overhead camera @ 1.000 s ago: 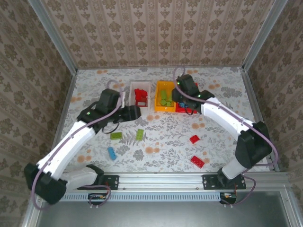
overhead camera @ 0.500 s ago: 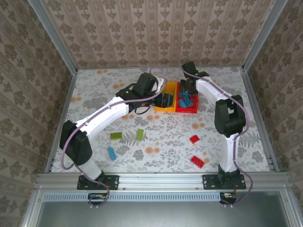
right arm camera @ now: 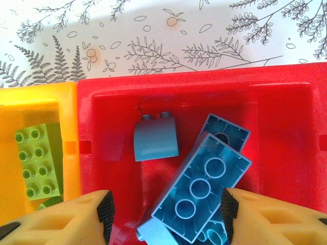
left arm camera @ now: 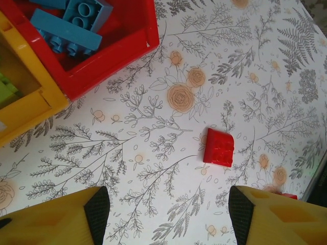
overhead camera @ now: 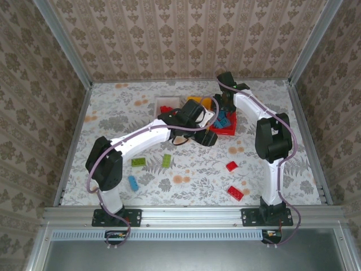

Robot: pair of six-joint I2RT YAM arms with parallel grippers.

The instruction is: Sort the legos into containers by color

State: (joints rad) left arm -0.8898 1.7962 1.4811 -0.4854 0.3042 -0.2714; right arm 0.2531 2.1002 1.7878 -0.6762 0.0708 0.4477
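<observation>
1. White tubular links between chunky black joint housings on left arm and right arm.
2. Greyish-purple cables looped loosely along both.
3. Black base plates at 6 o'clock of the top view.
4. On left end effector and right end effector, yellow fingers tipped with black pads, at 7 and 5 o'clock of each wrist view.

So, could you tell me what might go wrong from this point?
The arms could collide: the left gripper hangs beside the red bin, where the right gripper hovers. The red brick lies off-centre ahead of the left gripper, so a straight descent may knock it aside. The red bin holds blue bricks, so a red brick could easily land in the wrong bin.
</observation>
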